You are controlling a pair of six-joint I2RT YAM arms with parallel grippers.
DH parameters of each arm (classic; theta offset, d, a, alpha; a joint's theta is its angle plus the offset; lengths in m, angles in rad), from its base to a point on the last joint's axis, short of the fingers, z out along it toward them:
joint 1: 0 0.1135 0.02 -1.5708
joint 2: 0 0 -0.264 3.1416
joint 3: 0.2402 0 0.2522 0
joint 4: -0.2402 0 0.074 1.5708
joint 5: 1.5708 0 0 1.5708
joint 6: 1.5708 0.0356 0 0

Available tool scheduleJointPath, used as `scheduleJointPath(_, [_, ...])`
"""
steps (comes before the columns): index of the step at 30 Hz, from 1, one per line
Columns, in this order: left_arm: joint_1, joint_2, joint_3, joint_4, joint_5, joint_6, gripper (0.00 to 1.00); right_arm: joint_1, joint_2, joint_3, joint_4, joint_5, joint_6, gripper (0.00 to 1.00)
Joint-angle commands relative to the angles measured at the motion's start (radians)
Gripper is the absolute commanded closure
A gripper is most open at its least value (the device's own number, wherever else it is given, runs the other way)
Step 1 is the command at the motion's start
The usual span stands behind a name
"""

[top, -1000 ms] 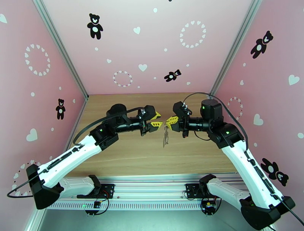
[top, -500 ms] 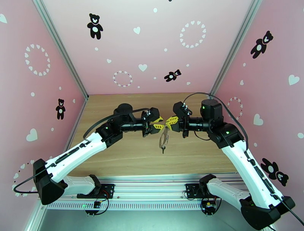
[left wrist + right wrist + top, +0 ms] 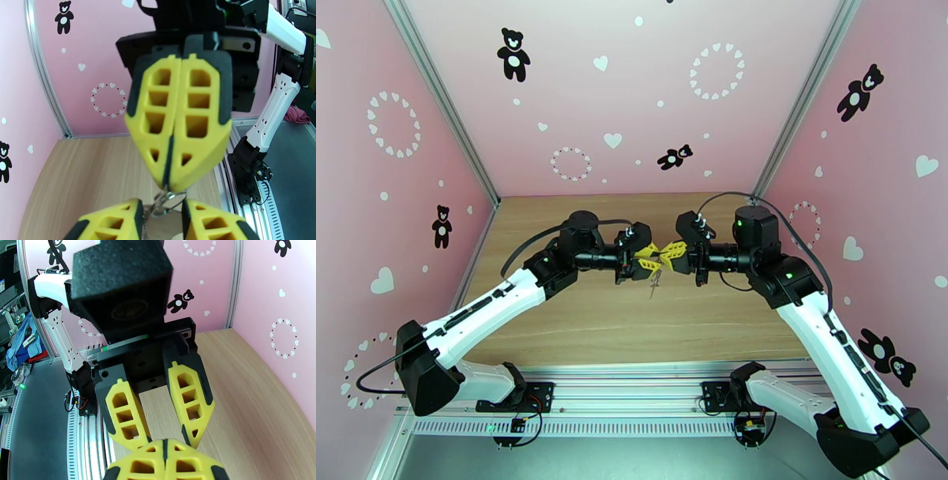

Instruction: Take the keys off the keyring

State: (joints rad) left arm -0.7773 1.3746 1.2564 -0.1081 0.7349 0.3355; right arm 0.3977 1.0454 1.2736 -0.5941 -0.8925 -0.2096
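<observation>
- Keyring (image 3: 169, 196) sits pinched in the clenched right gripper (image 3: 170, 184), a silvery wire loop poking out from the fingertips.
- Left gripper (image 3: 161, 206), jaws parted, straddles that loop tip to tip with the right, gripping nothing.
- Long axis runs straight down: the rest dangles beneath both grippers, above the table (image 3: 577, 331).
- Keys are too small to pick out.

Enclosure: back wall (image 3: 632, 95), left wall (image 3: 363, 197) and right wall (image 3: 885, 158) all pale pink, printed with black teddy bears (image 3: 513, 54), white hearts (image 3: 612, 140) and rings of hearts (image 3: 717, 71). Silver aluminium posts (image 3: 442, 103) at both rear corners. Tabletop (image 3: 616, 324) light wood grain, with an aluminium rail (image 3: 632, 399) along its near edge. Dark grey floor (image 3: 292, 189) beyond that edge, crumpled pink cloth (image 3: 297, 115) on it. Light even, diffuse.
</observation>
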Motion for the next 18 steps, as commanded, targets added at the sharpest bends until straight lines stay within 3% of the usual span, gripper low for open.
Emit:
scheduleJointPath(1, [0.006,0.015,0.031,-0.006,0.047,-0.010,0.69,-0.003,-0.002,0.018,0.039,-0.008,0.001,1.00])
scheduleJointPath(18, [0.007,-0.002,0.005,-0.001,-0.004,-0.022,0.86,-0.003,-0.031,-0.012,0.060,0.040,0.006,1.00])
